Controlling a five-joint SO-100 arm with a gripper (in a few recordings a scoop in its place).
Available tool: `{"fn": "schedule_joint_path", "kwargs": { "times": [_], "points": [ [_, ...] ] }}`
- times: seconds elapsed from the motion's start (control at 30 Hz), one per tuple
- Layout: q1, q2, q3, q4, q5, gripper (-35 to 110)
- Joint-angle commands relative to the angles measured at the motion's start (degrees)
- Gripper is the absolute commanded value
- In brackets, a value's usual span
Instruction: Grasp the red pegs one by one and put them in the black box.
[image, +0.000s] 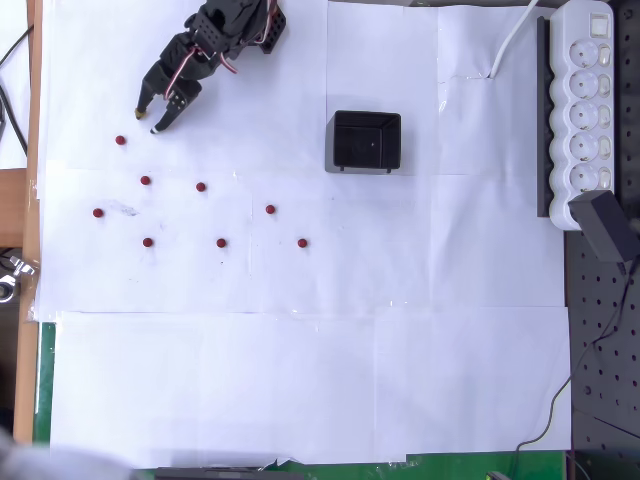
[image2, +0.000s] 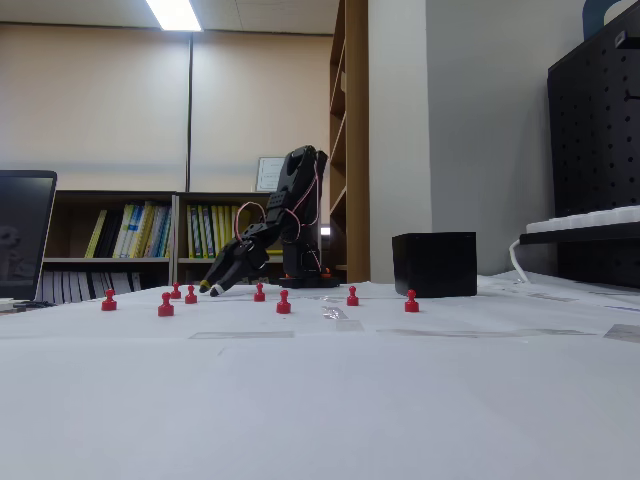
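A black two-finger robot arm reaches down toward a counter (image: 300, 380) covered in white paper sheets. Its fingers (image: 160, 113) hang just above the paper, slightly parted and holding nothing. Eight tiny dark red round plastic pegs (image: 200, 186) stand scattered on the paper, all outside the small black open-topped plastic box (image: 364, 141), which appears empty. The nearest peg (image: 120, 141) lies just beside the fingertips, a little ahead of them and to the left in the overhead view. The other pegs spread farther ahead of the fingers and to the right. The box sits well apart, off to the right of the fingers. Each peg stands upright, its axis vertical, so the fingers likely need to close on it from the sides.
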Motion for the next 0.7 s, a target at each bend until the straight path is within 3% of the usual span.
{"fn": "schedule_joint_path", "kwargs": {
  "times": [0.0,0.67],
  "points": [
    [0.2,3.3,3.7,-1.6,-1.8,12],
    [1.3,11.5,11.2,-6.3,-9.0,12]
  ]
}}
